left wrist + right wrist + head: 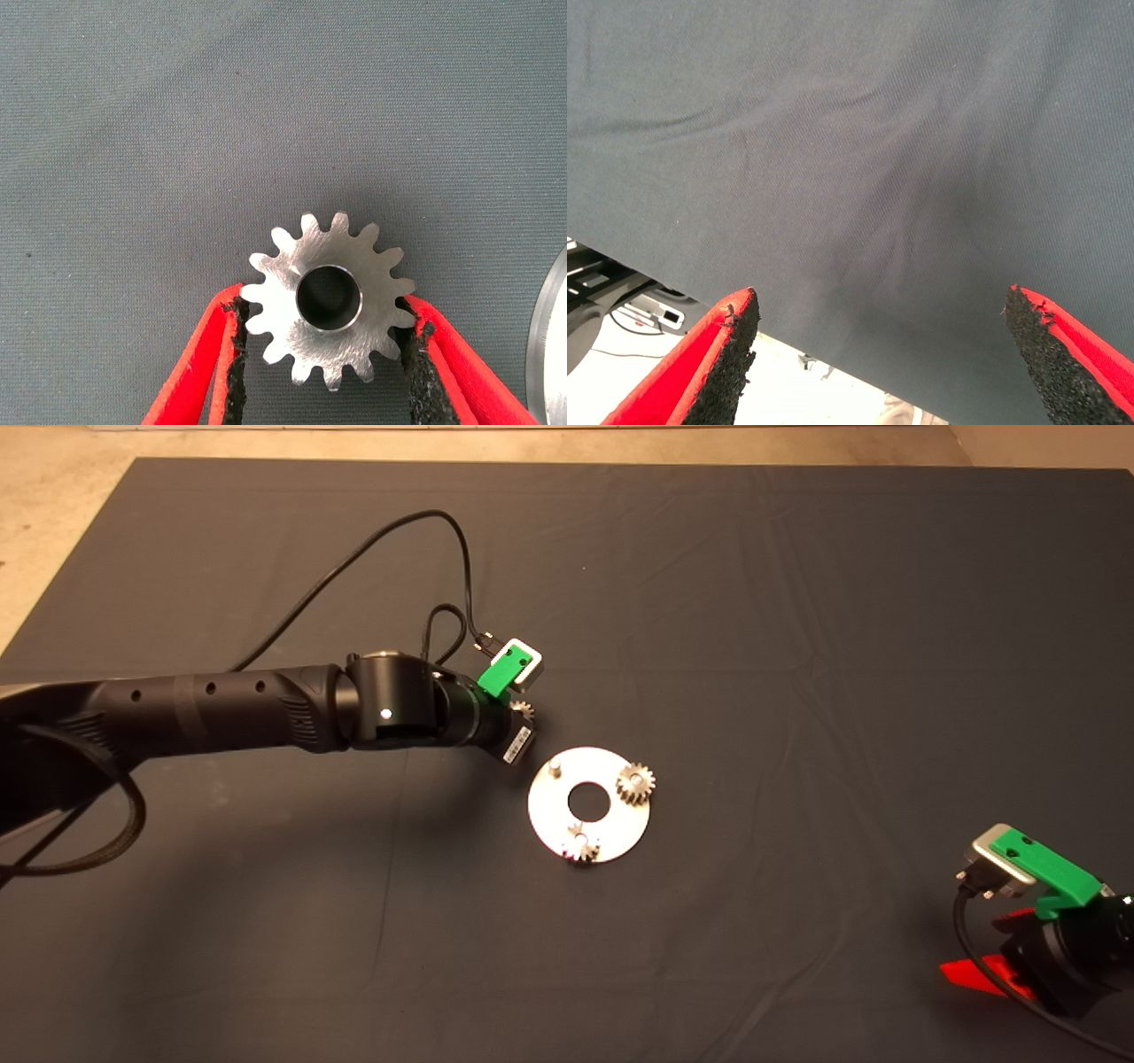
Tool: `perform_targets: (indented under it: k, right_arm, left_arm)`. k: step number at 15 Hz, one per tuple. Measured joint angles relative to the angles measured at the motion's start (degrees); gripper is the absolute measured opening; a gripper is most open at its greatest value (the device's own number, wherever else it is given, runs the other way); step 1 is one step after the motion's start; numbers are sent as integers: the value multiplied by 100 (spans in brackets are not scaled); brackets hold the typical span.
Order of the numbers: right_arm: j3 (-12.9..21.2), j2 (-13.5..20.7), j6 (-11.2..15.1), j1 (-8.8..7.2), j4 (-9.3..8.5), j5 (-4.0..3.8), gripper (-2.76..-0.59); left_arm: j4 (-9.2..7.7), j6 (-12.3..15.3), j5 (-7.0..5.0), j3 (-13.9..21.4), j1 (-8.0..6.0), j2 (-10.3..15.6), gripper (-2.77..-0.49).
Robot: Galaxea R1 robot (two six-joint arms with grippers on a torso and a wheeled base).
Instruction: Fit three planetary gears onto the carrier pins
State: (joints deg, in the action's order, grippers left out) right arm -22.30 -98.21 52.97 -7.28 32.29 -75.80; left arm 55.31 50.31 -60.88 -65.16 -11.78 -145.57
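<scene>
Steel gear (328, 299) sits pinched in your left gripper (326, 341) beside the disc (589, 804), one pin (555, 767) bare; your right gripper (879, 350) waits wide apart.

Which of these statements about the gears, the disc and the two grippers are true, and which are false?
1. Two gears already sit on the disc. True.
2. All three pins carry a gear. False: one pin is bare.
3. The left gripper holds the third gear between its fingers. True.
4. The right gripper is shut on a gear. False: it waits open at the mat's lower right, holding nothing.
</scene>
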Motion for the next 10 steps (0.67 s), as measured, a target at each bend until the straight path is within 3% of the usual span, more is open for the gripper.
perform_targets:
  k: [10]
  right_arm:
    - [0, 0, 0, 0, 1, 0, -131]
  left_arm:
    - [0, -1, 5, 0, -1, 4, -241]
